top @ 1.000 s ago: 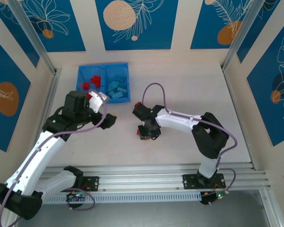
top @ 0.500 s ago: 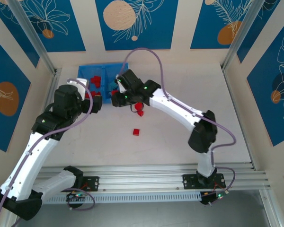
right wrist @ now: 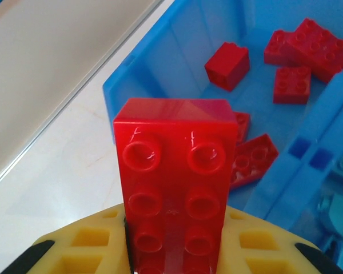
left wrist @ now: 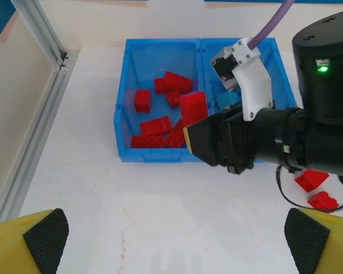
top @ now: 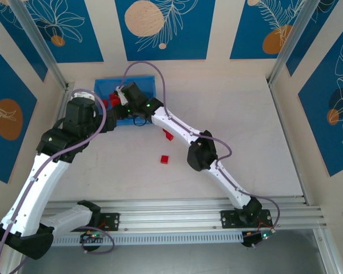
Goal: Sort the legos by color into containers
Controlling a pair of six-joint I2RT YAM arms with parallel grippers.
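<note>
Now that I have swung across, my right gripper (right wrist: pixel 174 248) pinches a red plastic brick (right wrist: pixel 176 171) over the blue plastic tray's (left wrist: pixel 160 155) red side, ready to drop; my left gripper (left wrist: pixel 176 240) gapes wide, empty.

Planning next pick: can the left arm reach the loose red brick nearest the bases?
Probably yes: the red brick lies on bare table, clear of the right arm; left fingers open.
</note>
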